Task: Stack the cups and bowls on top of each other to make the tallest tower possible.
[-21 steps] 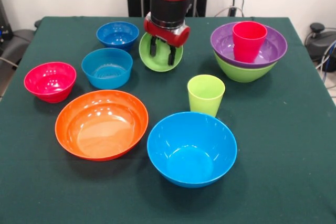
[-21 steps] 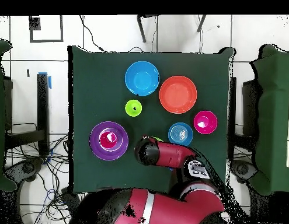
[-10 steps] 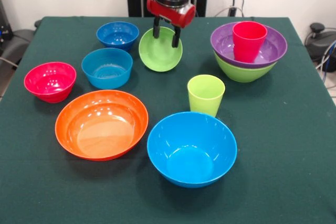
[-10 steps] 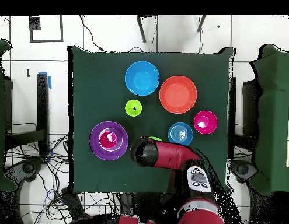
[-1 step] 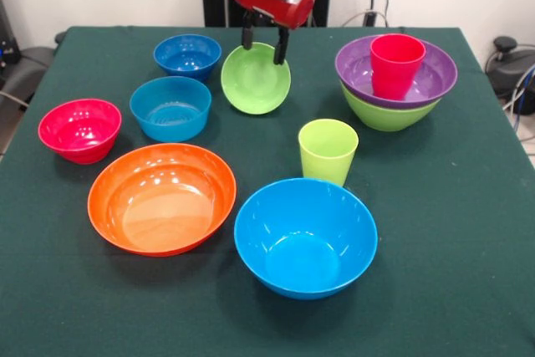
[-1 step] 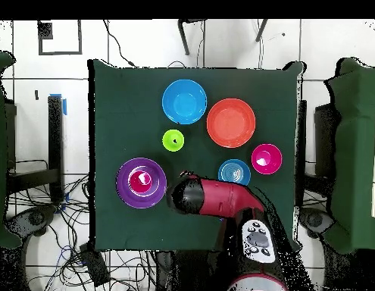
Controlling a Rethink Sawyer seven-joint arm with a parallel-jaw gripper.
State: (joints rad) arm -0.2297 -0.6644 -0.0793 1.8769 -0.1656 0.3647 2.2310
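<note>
I am holding my open hand above the small lime-green glossy plastic bowl (image 5: pixel 255 80). The bowl is resting tilted, its open side facing the front camera, on the dark green table (image 5: pixel 443 232). From overhead my red arm (image 6: pixel 213 198) is covering this bowl completely.

The tower (image 5: pixel 395 81) is standing to the right in the front view: a large lime-green plastic bowl (image 5: pixel 386 114) holding a wide purple plastic bowl (image 5: pixel 426 81), with a red plastic tumbler (image 5: pixel 396 64) upright inside it. It is sitting apart from my hand.

A small dark blue plastic bowl (image 5: pixel 186 55) is lying just left of the small lime-green bowl, and a small light blue plastic bowl (image 5: pixel 170 107) in front of that. A small pink-red plastic bowl (image 5: pixel 79 129) is resting near the left edge. A large orange plastic bowl (image 5: pixel 161 197) and a large light blue plastic bowl (image 5: pixel 305 236) are sitting side by side nearest the front camera, almost touching. A lime-green plastic tumbler (image 5: pixel 328 150) is standing upright just behind the large light blue bowl.
</note>
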